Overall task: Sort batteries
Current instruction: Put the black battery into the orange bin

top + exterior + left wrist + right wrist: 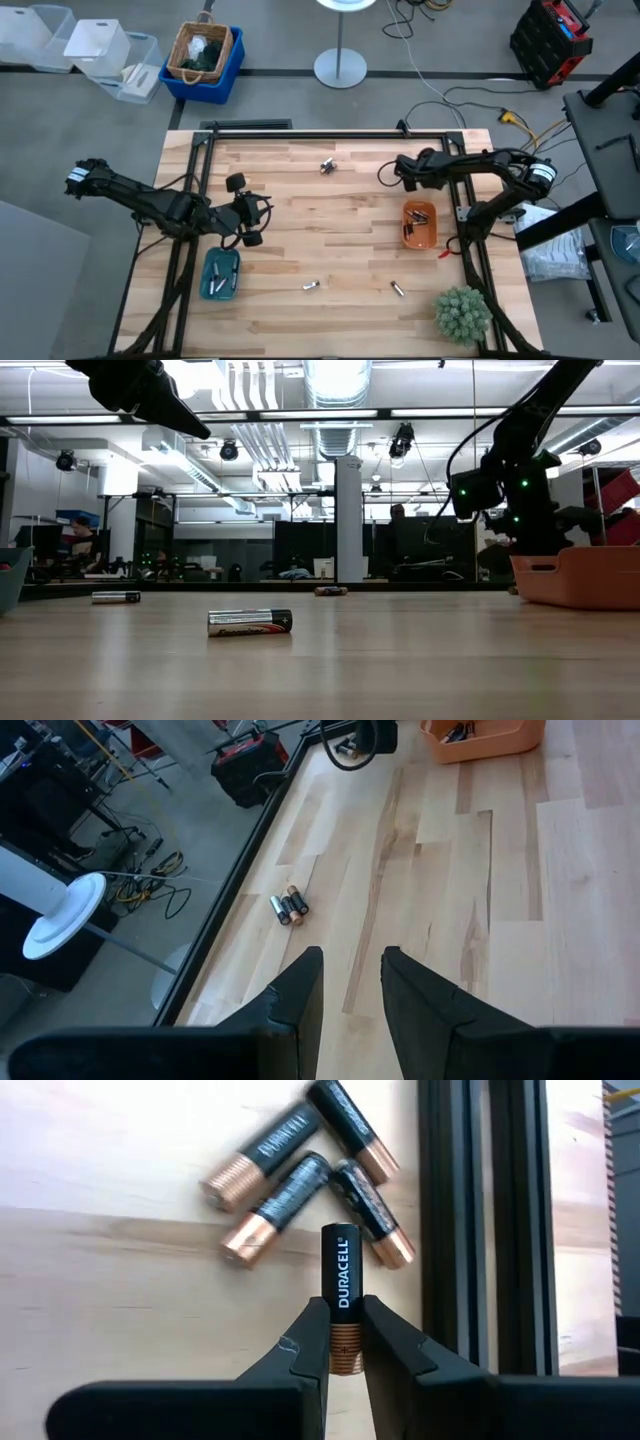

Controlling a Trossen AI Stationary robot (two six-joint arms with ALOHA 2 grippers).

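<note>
A: State the work surface.
B: Light butcher-block wooden table (340, 235) on a dark frame, standing on grey floor.

A: Landmark?
B: The shallow orange plastic tray (419, 224), near the table's right edge. It contains several batteries.

A: Right gripper (341, 1342) condition?
B: Fingers closed on one black-and-copper cylindrical battery (340, 1295), copper end between the pads, black end projecting forward. The gripper is raised just beyond the orange tray, toward the table's far edge. Four loose black-and-copper batteries (300, 1180) lie fanned below it beside the dark frame rail.

A: Left gripper (350, 985) condition?
B: Fingers slightly apart, holding nothing. It hangs well to the left of the orange tray, just beyond a teal plastic tray (220, 274).

A: Remaining batteries?
B: A small far-edge cluster of batteries (327, 166); two single batteries (311, 286) nearer the front edge than the orange tray.
</note>
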